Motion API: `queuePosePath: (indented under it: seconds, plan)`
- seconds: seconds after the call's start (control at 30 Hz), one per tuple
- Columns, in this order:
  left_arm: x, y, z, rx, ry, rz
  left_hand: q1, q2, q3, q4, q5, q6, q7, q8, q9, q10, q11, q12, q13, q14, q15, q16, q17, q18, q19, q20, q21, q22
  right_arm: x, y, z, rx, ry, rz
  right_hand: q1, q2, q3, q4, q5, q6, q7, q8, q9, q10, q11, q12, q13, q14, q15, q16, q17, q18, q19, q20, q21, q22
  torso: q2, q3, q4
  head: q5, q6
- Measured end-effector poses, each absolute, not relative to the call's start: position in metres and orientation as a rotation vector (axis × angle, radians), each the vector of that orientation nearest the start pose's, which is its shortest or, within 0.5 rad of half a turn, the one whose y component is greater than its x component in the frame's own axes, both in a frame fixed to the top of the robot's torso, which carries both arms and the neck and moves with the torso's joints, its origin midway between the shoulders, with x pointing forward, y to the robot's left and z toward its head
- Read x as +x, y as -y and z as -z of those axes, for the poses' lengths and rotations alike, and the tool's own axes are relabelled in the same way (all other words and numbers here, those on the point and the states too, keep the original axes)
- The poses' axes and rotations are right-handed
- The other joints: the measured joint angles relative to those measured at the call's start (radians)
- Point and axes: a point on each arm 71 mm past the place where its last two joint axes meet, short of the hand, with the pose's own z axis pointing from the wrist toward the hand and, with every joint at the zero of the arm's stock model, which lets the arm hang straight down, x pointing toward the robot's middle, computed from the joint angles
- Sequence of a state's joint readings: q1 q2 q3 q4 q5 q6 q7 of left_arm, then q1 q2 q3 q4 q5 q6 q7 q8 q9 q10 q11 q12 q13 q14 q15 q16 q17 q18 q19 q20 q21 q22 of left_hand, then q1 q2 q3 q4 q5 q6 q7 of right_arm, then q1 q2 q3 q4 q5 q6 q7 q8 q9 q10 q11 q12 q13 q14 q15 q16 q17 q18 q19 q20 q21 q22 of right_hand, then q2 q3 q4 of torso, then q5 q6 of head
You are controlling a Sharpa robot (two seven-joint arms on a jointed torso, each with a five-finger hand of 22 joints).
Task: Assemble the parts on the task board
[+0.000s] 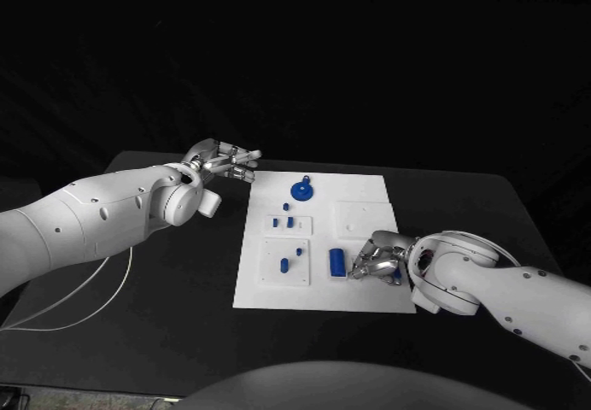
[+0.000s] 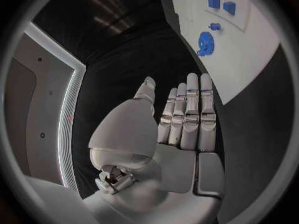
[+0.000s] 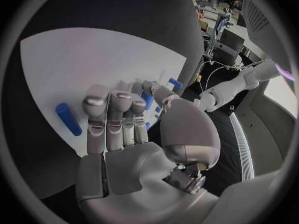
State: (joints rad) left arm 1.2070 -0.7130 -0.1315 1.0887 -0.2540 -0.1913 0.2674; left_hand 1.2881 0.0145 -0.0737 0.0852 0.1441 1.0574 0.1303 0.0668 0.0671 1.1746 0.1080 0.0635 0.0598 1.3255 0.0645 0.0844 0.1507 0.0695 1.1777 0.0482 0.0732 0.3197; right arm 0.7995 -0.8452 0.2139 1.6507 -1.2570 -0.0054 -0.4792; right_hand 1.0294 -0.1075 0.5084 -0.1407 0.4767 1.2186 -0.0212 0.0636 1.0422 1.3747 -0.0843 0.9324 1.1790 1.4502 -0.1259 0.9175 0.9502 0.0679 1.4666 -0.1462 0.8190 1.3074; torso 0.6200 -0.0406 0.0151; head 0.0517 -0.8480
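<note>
Right hand (image 1: pixel 378 261) rests at the lower right of the task board (image 1: pixel 359 192), fingers curled near a small blue part (image 3: pixel 147 100) beside the blue cylinder (image 1: pixel 337 262), presumably for seating, while left hand (image 1: pixel 222 162) waits open, off the board's upper left corner.

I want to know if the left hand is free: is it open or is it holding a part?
Open. The left hand has its fingers straight and holds nothing; it is over the black table, beside the task board.
</note>
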Motion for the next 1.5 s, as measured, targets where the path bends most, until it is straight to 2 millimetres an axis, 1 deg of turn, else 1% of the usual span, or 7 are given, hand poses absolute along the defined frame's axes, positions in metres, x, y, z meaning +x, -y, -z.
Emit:
queuePosePath:
  seconds: [0.17,0.43,0.53,0.67,0.87,1.0,1.5]
  plan:
    - [0.546,-0.274,0.233,-0.947,-1.619,1.156,0.0,0.0,0.0,0.0,0.0,0.0,0.0,0.0,0.0,0.0,0.0,0.0,0.0,0.0,0.0,0.0,0.0,0.0,0.0,0.0,0.0,0.0,0.41,0.189,0.285,0.274,-2.264,-0.606,0.002,0.001,-0.095,0.026,0.021,0.005,-0.005,0.0,-0.027,0.002,-0.002,0.0,0.002,0.0,0.0,0.0,0.0,0.0,0.0,0.0,0.0,0.0,0.0,0.0005,-0.0001,-0.002,0.004]
    - [0.546,-0.276,0.234,-0.948,-1.618,1.151,0.0,0.0,0.003,0.003,0.0,0.0,0.0,0.0,0.0,0.0,0.0,0.0,0.0,0.0,0.0,0.0,0.0,0.0,0.0,0.0,0.0,-0.002,0.421,0.199,0.266,0.31,-2.21,-0.623,0.016,-0.003,-0.132,0.047,0.011,0.005,-0.005,0.0,-0.061,0.002,-0.002,0.0,0.002,0.0,0.0,0.0,0.0,0.0,0.0,0.0,0.0,0.0,0.0,0.0003,0.0,-0.009,0.01]
    - [0.547,-0.275,0.234,-0.948,-1.618,1.152,0.0,0.0,0.003,0.003,0.0,0.0,0.0,0.0,0.0,0.0,0.0,0.0,0.0,0.0,0.0,0.0,0.0,0.0,0.0,0.0,0.0,-0.002,0.427,0.21,0.26,0.332,-2.194,-0.603,0.027,-0.003,-0.15,0.06,-0.021,-0.004,0.002,0.0,-0.145,0.0,0.0,0.0,0.002,0.0,0.0,0.0,0.0,0.0,0.0,0.0,0.0,0.0,-0.001,-0.0007,0.0001,-0.014,0.013]
    - [0.547,-0.274,0.234,-0.947,-1.62,1.154,0.0,0.0,0.003,0.003,0.0,0.0,0.0,0.0,0.0,0.0,0.0,0.0,0.0,0.0,0.0,0.0,0.0,0.0,0.0,0.0,0.0,-0.002,0.437,0.229,0.259,0.365,-2.188,-0.545,0.043,0.005,-0.186,0.074,-0.068,-0.018,0.014,0.0,-0.322,-0.008,0.008,0.0,0.001,0.0,0.0,0.0,0.0,0.0,0.0,0.0,0.0,0.0,-0.001,-0.0013,0.0009,-0.02,0.016]
    - [0.547,-0.274,0.234,-0.947,-1.62,1.153,0.0,0.0,0.003,0.003,0.0,0.0,0.0,0.0,0.0,0.0,0.0,0.0,0.0,0.0,0.0,0.0,0.0,0.0,0.0,0.0,0.0,-0.003,0.44,0.249,0.261,0.353,-2.21,-0.445,0.066,-0.018,-0.178,0.125,-0.231,-0.018,0.028,0.0,-0.417,-0.013,0.013,-0.005,-0.008,0.0,0.007,0.0,0.004,0.0,-0.002,0.005,0.0,0.0,0.0,-0.0009,0.0014,-0.026,0.018]
    - [0.546,-0.274,0.234,-0.947,-1.621,1.152,0.0,0.0,0.003,0.003,0.0,0.0,0.0,0.0,0.0,0.0,0.0,0.0,0.0,0.0,0.0,0.0,0.0,0.0,0.0,0.0,0.0,-0.003,0.44,0.258,0.261,0.313,-2.227,-0.377,0.067,-0.05,-0.146,0.167,-0.31,-0.018,0.029,0.0,-0.431,-0.01,0.016,-0.005,-0.009,0.0,0.007,0.0,0.009,0.0,0.0,0.007,0.0,0.0,0.0,-0.0004,0.0003,-0.029,0.017]
    - [0.546,-0.274,0.234,-0.947,-1.622,1.154,0.0,0.0,0.003,0.003,-0.006,0.0,0.0,0.0,0.0,0.0,0.0,0.0,0.0,0.0,0.0,0.0,0.0,0.0,0.0,0.0,0.0,-0.004,0.435,0.261,0.27,0.213,-2.278,-0.237,0.06,-0.074,-0.154,0.231,-0.353,-0.011,0.028,0.0,-0.408,-0.01,0.016,-0.005,-0.01,0.0,0.007,0.0,0.018,0.0,0.0,0.007,0.0,0.0,0.001,0.0005,0.0012,-0.033,0.013]
